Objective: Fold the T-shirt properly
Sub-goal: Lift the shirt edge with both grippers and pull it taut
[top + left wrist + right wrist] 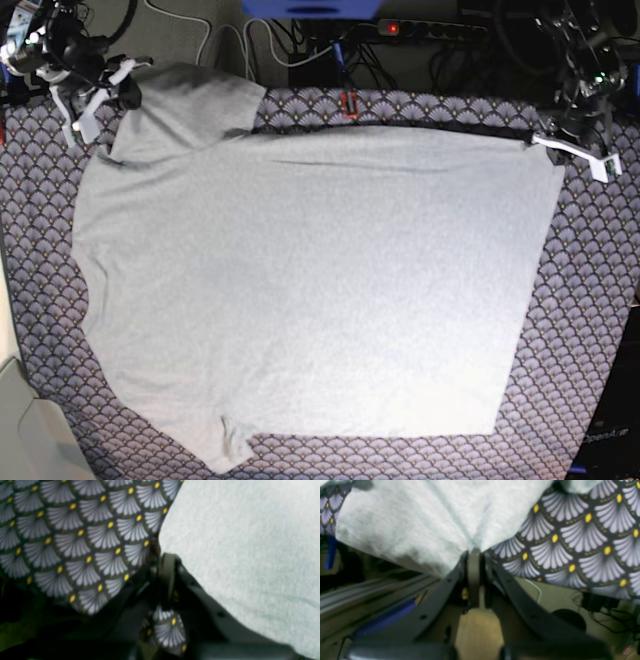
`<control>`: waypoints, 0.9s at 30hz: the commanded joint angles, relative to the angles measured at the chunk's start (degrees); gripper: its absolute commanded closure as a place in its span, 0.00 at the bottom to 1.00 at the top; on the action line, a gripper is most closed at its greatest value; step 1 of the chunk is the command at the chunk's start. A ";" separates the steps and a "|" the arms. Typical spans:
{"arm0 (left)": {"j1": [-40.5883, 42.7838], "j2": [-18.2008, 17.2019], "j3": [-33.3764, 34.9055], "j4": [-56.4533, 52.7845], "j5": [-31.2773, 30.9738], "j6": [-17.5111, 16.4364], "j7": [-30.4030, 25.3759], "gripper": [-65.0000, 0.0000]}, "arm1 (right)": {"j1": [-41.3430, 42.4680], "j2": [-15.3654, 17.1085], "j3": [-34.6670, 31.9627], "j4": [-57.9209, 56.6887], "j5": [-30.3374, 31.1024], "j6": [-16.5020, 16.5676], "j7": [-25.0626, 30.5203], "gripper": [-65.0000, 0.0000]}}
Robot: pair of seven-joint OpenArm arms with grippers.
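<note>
Base view: grey T-shirt (310, 280) is spread mostly flat, both grippers' ( (553, 145) (125, 90)) jaws pinching its fabric.

left fingers (168, 557): closed, pointing inward | right fingers (475, 552): closed, pointing inward

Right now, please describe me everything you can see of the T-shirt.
The T-shirt is light grey, of soft-looking knit fabric, mostly spread flat on the patterned cloth, unfolded, with wrinkles. The left hand grips its edge; the right hand pinches fabric gathered into creases. No lettering is visible.
</note>
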 commanded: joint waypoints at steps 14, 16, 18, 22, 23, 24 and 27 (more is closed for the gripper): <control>2.38 -0.88 -0.65 5.07 -0.14 0.20 -1.33 0.99 | -1.55 -2.72 4.40 8.36 1.13 -0.23 0.83 1.00; 2.82 -0.88 -0.65 6.13 -0.14 0.20 -1.33 0.99 | -1.64 -2.89 5.90 8.62 1.13 -0.23 0.83 1.00; 2.82 -0.70 -0.65 6.66 -0.14 0.20 -1.33 0.99 | -1.38 -2.89 6.95 8.62 1.13 -0.23 0.83 1.00; 2.82 -0.70 -0.65 6.66 -0.14 0.20 -1.33 0.99 | -0.58 -2.98 8.10 8.71 1.13 -0.23 0.83 1.00; 2.82 -0.70 -0.65 6.66 -0.14 0.29 -1.33 0.99 | -0.41 -2.98 8.18 8.71 1.13 -0.23 0.83 1.00; 2.64 -0.79 -0.65 6.66 -0.14 0.29 -1.33 0.99 | -0.15 -2.98 8.18 8.71 1.13 -0.23 0.83 1.00; 2.20 -0.88 -0.56 6.66 0.12 0.38 -1.33 0.99 | 0.73 -2.80 8.18 9.15 1.13 -0.23 0.83 1.00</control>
